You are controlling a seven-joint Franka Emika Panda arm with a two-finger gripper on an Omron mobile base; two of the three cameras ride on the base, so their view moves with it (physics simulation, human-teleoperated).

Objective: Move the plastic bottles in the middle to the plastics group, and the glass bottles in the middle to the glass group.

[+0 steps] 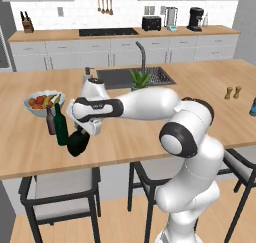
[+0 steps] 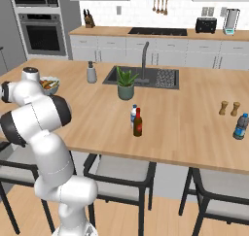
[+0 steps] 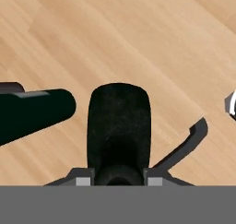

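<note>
My gripper is shut on the squat blackish glass bottle, low over the counter's left front. In the hand view this bottle stands between my fingertips. Just left of it is the glass group: the tall dark green wine bottle and the shorter grey-brown bottle. The wine bottle lies close on the left of the hand view. At the counter's middle the small brown red-capped bottle stands against a white-and-blue plastic bottle. A blue plastic bottle stands at the far right.
A fruit bowl sits behind the glass group. A grey soap dispenser, a potted plant and the sink are at mid-counter. Two wooden shakers stand right. Stools line the counter's front edge.
</note>
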